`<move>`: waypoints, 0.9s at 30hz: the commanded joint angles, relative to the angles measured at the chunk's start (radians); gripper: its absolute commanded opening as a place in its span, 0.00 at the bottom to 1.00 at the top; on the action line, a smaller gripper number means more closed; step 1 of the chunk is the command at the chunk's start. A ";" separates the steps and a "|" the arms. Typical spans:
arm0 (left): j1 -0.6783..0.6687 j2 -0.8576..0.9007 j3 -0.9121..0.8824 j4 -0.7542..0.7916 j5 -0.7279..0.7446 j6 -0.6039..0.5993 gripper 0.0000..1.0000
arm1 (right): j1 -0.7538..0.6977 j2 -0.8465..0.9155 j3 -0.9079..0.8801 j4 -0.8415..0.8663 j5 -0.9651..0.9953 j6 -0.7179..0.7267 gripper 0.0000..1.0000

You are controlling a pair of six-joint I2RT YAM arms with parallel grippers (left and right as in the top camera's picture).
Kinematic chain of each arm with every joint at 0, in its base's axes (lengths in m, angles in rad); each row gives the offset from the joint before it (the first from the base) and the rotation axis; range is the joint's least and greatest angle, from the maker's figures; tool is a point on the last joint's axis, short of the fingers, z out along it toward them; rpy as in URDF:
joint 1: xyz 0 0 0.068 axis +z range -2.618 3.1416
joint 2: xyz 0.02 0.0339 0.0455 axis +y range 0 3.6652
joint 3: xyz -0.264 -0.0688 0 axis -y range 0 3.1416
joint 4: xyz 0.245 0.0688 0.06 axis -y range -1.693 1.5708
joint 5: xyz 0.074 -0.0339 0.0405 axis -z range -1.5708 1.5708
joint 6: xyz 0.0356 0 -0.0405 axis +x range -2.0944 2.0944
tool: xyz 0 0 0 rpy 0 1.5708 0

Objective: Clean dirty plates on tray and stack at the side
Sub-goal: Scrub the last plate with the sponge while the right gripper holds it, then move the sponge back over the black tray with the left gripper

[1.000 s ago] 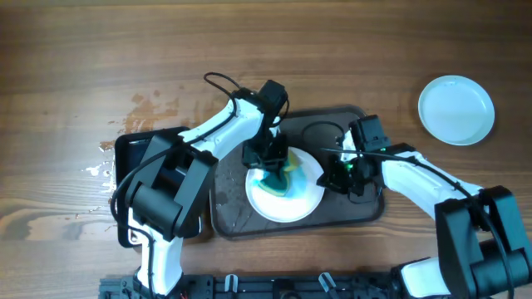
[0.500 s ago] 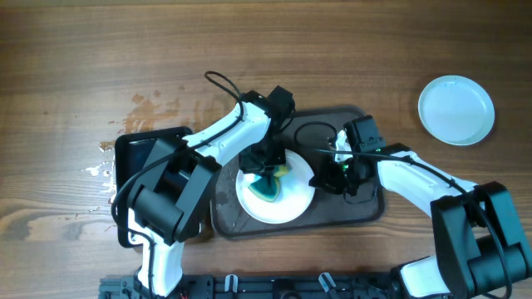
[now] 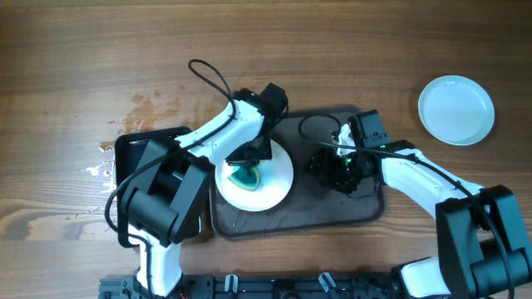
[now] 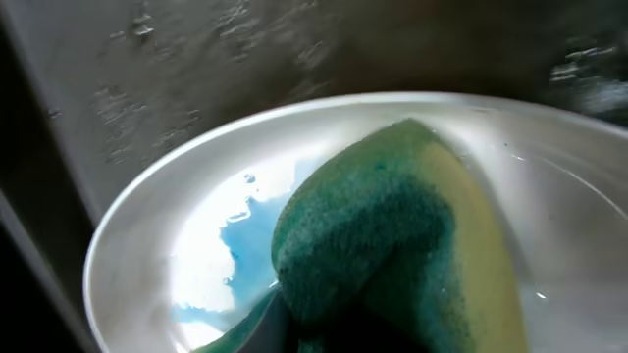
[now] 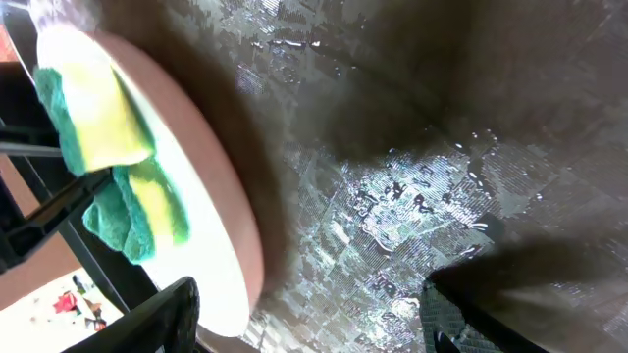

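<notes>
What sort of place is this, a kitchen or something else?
Likely a robot test bench, not a kitchen: two robot arms at a wooden table, a sponge on a plate on a wet tray.

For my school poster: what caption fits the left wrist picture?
A green-and-yellow sponge sits on a white plate beside a blue smear, with the wet dark tray behind.

Sponge (image 3: 245,175) on plate (image 3: 273,188) at tray's (image 3: 332,209) left end; other plate (image 3: 455,110) on table (image 3: 332,50), right
</notes>
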 commanded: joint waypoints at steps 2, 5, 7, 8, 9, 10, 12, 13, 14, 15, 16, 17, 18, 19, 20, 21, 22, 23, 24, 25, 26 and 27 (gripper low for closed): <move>-0.043 0.011 -0.014 0.132 0.284 0.016 0.04 | -0.002 0.030 -0.019 -0.012 0.070 -0.014 0.71; -0.089 0.011 -0.014 0.169 0.362 0.008 0.04 | -0.002 0.030 -0.019 -0.009 0.070 0.000 0.43; -0.094 0.011 -0.014 0.171 0.362 -0.007 0.04 | -0.002 0.030 -0.019 -0.009 0.071 0.001 0.05; -0.094 0.011 -0.014 0.171 0.370 -0.011 0.04 | -0.002 0.030 -0.019 -0.009 0.071 0.002 0.04; -0.094 0.011 -0.014 0.171 0.374 -0.011 0.04 | -0.002 0.030 -0.019 -0.009 0.073 0.009 0.05; -0.094 0.011 -0.014 0.169 0.377 -0.010 0.04 | -0.002 0.030 -0.019 -0.009 0.077 0.020 0.05; -0.094 0.011 -0.014 0.169 0.377 -0.009 0.04 | -0.002 0.030 -0.019 -0.005 0.082 0.027 0.05; -0.094 0.008 -0.013 0.165 0.377 -0.006 0.04 | -0.002 0.030 -0.019 -0.005 0.082 0.027 0.05; -0.094 0.005 -0.010 0.159 0.377 -0.001 0.04 | -0.002 0.030 -0.019 -0.004 0.082 0.026 0.05; -0.094 -0.005 -0.005 0.155 0.375 0.013 0.04 | -0.002 0.030 -0.019 -0.004 0.082 0.027 0.04; -0.094 -0.023 0.001 0.143 0.339 0.011 0.04 | -0.002 0.030 -0.019 -0.004 0.082 0.027 0.05; -0.094 -0.049 0.010 0.120 0.270 0.005 0.04 | -0.002 0.030 -0.019 -0.005 0.082 0.027 0.04; -0.094 -0.078 0.020 0.090 0.184 -0.015 0.04 | -0.002 0.030 -0.019 -0.005 0.082 0.026 0.05; -0.094 -0.119 0.031 0.051 0.093 -0.018 0.04 | -0.002 0.030 -0.019 -0.005 0.086 0.027 0.05; -0.094 -0.158 0.040 0.003 0.010 -0.033 0.04 | -0.002 0.030 -0.019 -0.005 0.087 0.027 0.04; -0.091 -0.186 0.041 -0.035 -0.050 -0.045 0.04 | -0.002 0.030 -0.019 -0.005 0.087 0.027 0.04; -0.086 -0.200 0.041 -0.055 -0.066 -0.045 0.04 | -0.002 0.030 -0.019 -0.005 0.089 0.027 0.04; -0.075 -0.216 0.041 -0.083 -0.066 -0.045 0.04 | -0.002 0.030 -0.019 -0.005 0.090 0.027 0.05; -0.068 -0.221 0.041 -0.101 -0.066 -0.044 0.04 | -0.002 0.030 -0.019 -0.005 0.090 0.027 0.04; -0.060 -0.222 0.041 -0.119 -0.066 -0.045 0.04 | -0.002 0.030 -0.019 -0.005 0.090 0.027 0.05; -0.054 -0.222 0.041 -0.126 -0.073 -0.046 0.04 | -0.002 0.030 -0.019 -0.005 0.090 0.027 0.04; -0.032 -0.222 0.041 -0.148 -0.170 -0.098 0.04 | -0.002 0.030 -0.019 -0.003 0.090 0.024 0.04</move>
